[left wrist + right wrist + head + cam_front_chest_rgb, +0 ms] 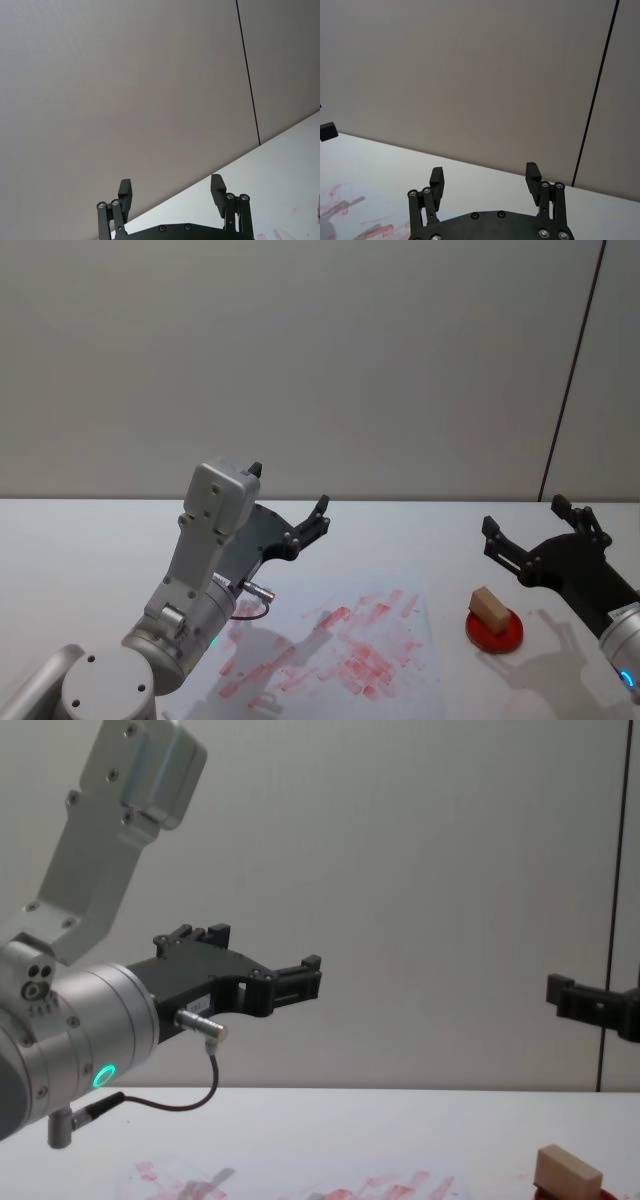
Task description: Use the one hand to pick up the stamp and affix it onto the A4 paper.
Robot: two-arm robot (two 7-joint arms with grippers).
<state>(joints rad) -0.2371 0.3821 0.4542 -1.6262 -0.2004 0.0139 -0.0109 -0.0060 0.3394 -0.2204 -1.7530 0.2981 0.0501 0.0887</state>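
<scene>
No legible text (the A4 paper (412, 680) bears only smeared red blotches).

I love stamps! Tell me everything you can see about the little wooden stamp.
The stamp is a small, light tan block that looks like plain wood, with flat faces and straight edges. It rests on the round red ink pad, right of the ink-smeared paper. The open right gripper hangs nearby, not touching it.
</scene>
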